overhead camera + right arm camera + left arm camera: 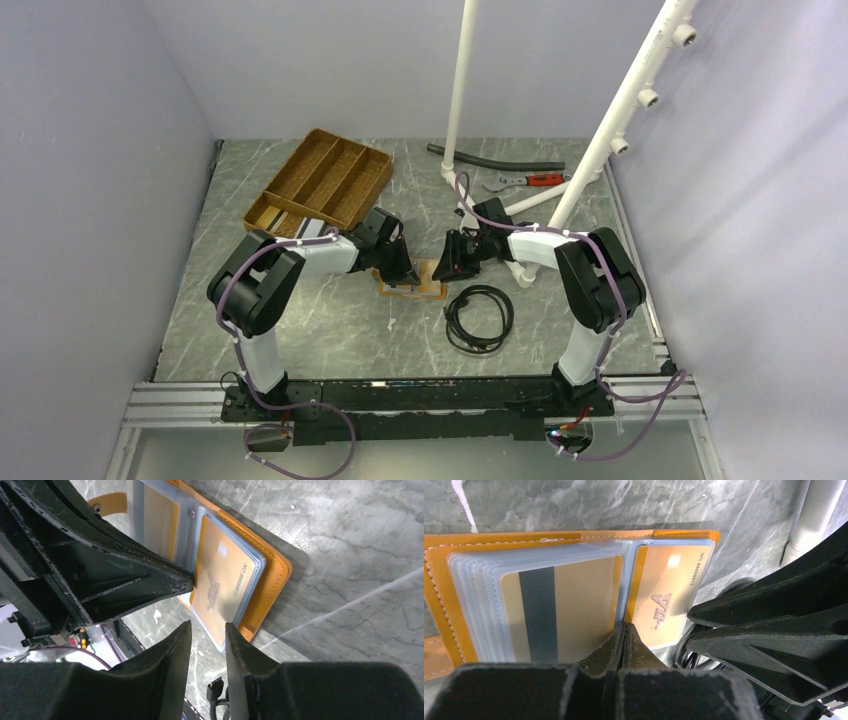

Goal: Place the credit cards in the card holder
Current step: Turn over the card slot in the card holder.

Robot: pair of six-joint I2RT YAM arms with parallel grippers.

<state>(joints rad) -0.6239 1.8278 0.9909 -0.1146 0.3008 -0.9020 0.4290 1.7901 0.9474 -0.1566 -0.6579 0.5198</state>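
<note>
The orange card holder lies open on the table between the two arms, its clear sleeves fanned out. In the left wrist view the holder holds a gold card with a dark stripe on the left and a gold VIP card on the right. My left gripper is shut, and its tips rest at the fold between the two cards. My right gripper is open and empty, just off the near corner of the VIP card. Both grippers also show in the top view, the left and the right.
A brown wooden compartment tray stands at the back left. A coiled black cable lies right of the holder, and its plug shows under my right fingers. A white pipe frame, a red-handled wrench and a black hose are at the back right.
</note>
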